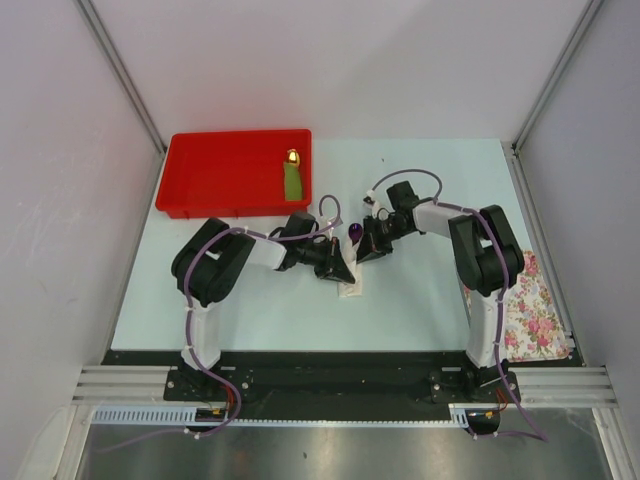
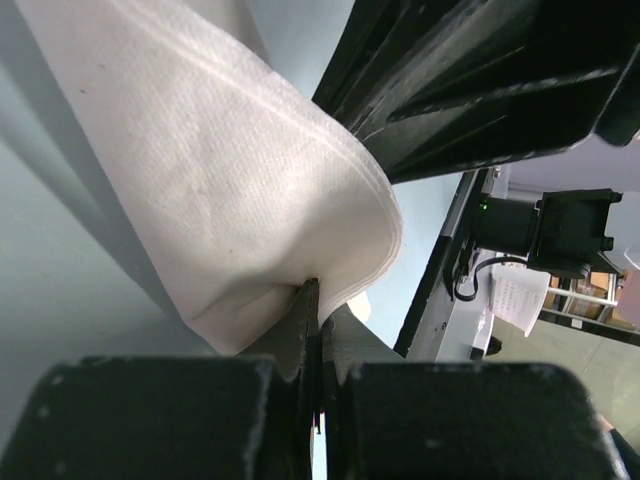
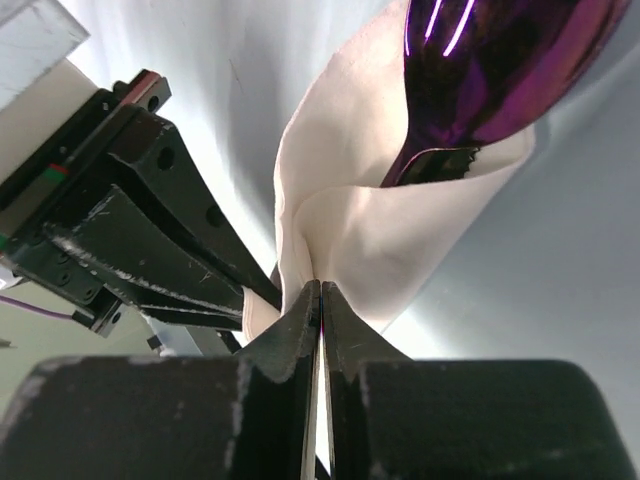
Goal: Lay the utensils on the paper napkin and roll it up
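Well, the pale blue desk (image 1: 430,300) filled about a third of the view from above. A red tray (image 1: 215,175) sat at its upper left, and a flowery cloth (image 1: 535,315) lay at the lower right edge. In the middle, the left pincer (image 2: 312,300) and the right pincer (image 3: 318,295) met, each pressed together on the paper napkin (image 2: 230,200). It curled around the spoon (image 3: 490,70), whose purple bowl stuck out. A small green piece (image 1: 292,180) lay in the tray.
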{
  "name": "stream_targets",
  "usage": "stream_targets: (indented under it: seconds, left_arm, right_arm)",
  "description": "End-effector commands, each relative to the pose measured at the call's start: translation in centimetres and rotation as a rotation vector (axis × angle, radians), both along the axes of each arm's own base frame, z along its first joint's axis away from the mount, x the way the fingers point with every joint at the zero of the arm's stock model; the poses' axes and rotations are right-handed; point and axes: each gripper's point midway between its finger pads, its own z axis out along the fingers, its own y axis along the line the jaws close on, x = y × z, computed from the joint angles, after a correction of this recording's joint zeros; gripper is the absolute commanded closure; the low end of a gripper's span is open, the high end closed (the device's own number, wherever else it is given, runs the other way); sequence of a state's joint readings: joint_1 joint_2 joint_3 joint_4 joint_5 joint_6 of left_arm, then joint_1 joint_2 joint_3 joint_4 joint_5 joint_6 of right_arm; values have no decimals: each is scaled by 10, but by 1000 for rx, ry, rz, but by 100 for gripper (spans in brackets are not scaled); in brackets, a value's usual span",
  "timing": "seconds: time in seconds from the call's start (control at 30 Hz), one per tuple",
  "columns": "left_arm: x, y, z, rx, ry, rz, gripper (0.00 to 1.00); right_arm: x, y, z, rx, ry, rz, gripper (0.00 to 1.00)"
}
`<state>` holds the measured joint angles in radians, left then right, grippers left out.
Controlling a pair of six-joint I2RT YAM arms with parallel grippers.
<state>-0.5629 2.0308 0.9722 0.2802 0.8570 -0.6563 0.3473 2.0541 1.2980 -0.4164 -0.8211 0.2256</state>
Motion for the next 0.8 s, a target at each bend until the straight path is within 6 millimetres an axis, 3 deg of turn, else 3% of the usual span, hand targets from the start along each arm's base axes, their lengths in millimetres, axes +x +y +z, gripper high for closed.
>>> stream_targets:
  seconds: [0.0, 0.13, 0.27, 0.43, 0.53, 0.77]
  left_arm:
    - [6, 9, -30, 109, -20, 34, 100]
    - [11, 7, -19, 93, -49, 42, 100]
    - [15, -6, 10, 37, -111, 40, 100]
    - [11, -32, 46, -56, -129, 5, 100]
    - [8, -42, 54, -90, -121, -7, 100]
    - [2, -54, 39, -96, -90, -19, 100]
  right_arm:
    - [-1, 1, -14, -9, -7, 12, 94]
    - [-6, -7, -36, -57, 26, 1, 97]
    - [-12, -16, -57, -120, 56, -8, 100]
    - [-15, -20, -68, -150, 71, -18, 100]
    - [-17, -22, -72, -162, 80, -25, 100]
    - [-16, -26, -76, -169, 90, -41, 100]
